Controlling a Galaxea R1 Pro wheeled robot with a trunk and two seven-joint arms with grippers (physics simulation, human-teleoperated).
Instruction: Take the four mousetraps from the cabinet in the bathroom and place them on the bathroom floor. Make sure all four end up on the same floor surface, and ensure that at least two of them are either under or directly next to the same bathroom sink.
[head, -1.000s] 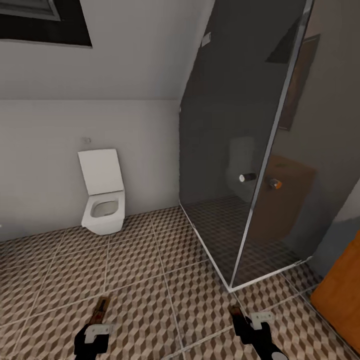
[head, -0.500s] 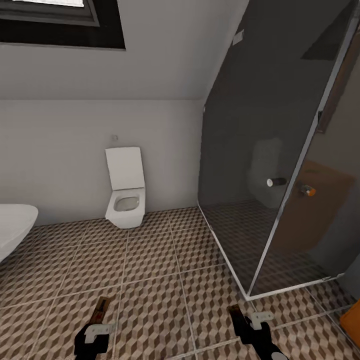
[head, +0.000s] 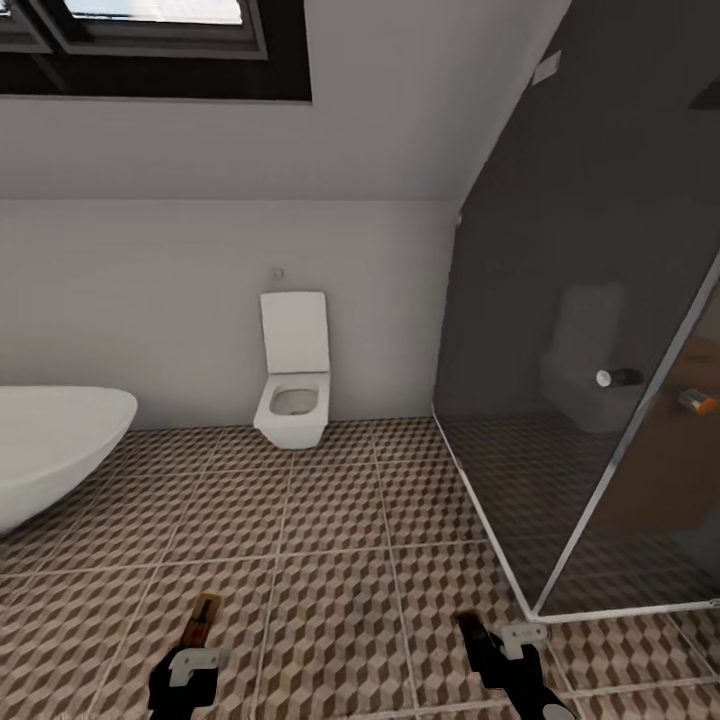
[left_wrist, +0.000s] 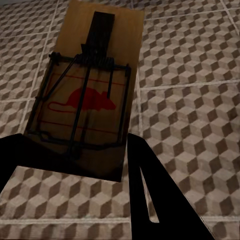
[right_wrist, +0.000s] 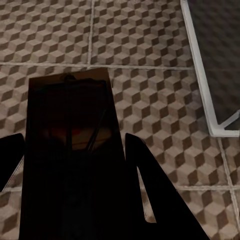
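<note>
The left gripper (left_wrist: 75, 165) pinched 1 mousetrap (left_wrist: 87, 95); the right gripper (right_wrist: 75, 185) pinched another mousetrap (right_wrist: 70, 150), both above the bathroom floor (head: 330, 520). Carrying step; next, I judged, find the sink.

We see soft, even light in the room, with daylight at the skylight (head: 150, 12). The dark shower glass (head: 600, 300) carries faint reflections. The mousetrap (right_wrist: 70, 150) in the right wrist view lies in deep shadow; the left mousetrap (left_wrist: 90, 95) is clearly lit. Renders look slightly soft.
</note>
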